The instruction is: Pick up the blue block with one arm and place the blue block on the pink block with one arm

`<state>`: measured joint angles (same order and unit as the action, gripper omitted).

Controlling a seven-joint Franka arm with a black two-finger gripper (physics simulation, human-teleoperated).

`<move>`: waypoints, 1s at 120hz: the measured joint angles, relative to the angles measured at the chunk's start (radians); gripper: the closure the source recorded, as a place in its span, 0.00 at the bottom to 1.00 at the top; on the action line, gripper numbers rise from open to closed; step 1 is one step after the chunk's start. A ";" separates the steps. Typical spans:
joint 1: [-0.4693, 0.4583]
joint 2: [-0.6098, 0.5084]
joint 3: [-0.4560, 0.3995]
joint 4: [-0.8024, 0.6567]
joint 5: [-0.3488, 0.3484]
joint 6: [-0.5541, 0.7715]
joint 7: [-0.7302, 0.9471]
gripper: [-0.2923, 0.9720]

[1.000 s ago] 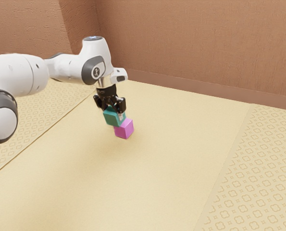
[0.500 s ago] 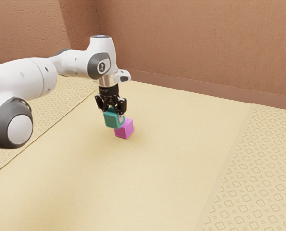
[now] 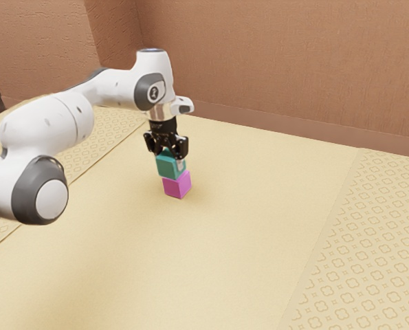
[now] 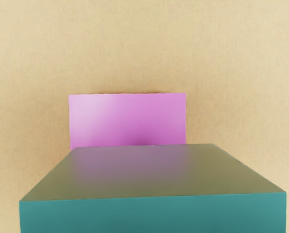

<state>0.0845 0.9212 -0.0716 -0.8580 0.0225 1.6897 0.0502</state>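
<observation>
The blue-green block [image 3: 167,165] hangs in my gripper [image 3: 170,157], whose black fingers are shut on its two sides. It sits directly above the pink block [image 3: 177,185], which rests on the tan table [image 3: 245,227]; from the side the two appear to touch or nearly touch. In the wrist view the blue-green block [image 4: 154,189] is large and close under my hand, and part of the pink block [image 4: 127,119] shows beyond it.
A brown wall [image 3: 293,62] runs along the table's far edge. Patterned strips [image 3: 369,254] flank the plain middle of the table on the exterior view's left and right.
My arm has swung toward the exterior view's right, carrying the blue-green block from beside and above the pink block's left edge to straight over it.
</observation>
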 joint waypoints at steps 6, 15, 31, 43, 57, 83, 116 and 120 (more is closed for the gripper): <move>-0.001 0.011 0.000 0.020 0.000 -0.009 0.000 0.52; -0.001 0.020 0.000 0.034 -0.001 -0.019 0.001 0.51; -0.004 0.063 0.002 0.102 -0.001 -0.039 0.002 0.50; -0.013 0.092 0.003 0.155 -0.001 -0.057 0.003 0.50; -0.015 0.098 0.005 0.170 -0.001 -0.072 0.004 0.49; -0.015 0.103 0.014 0.185 -0.001 -0.086 0.005 0.50; -0.016 0.126 0.020 0.218 -0.001 -0.093 0.007 0.49; -0.016 0.131 0.021 0.227 -0.002 -0.093 0.007 0.49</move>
<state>0.0687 1.0524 -0.0509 -0.6313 0.0210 1.5965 0.0571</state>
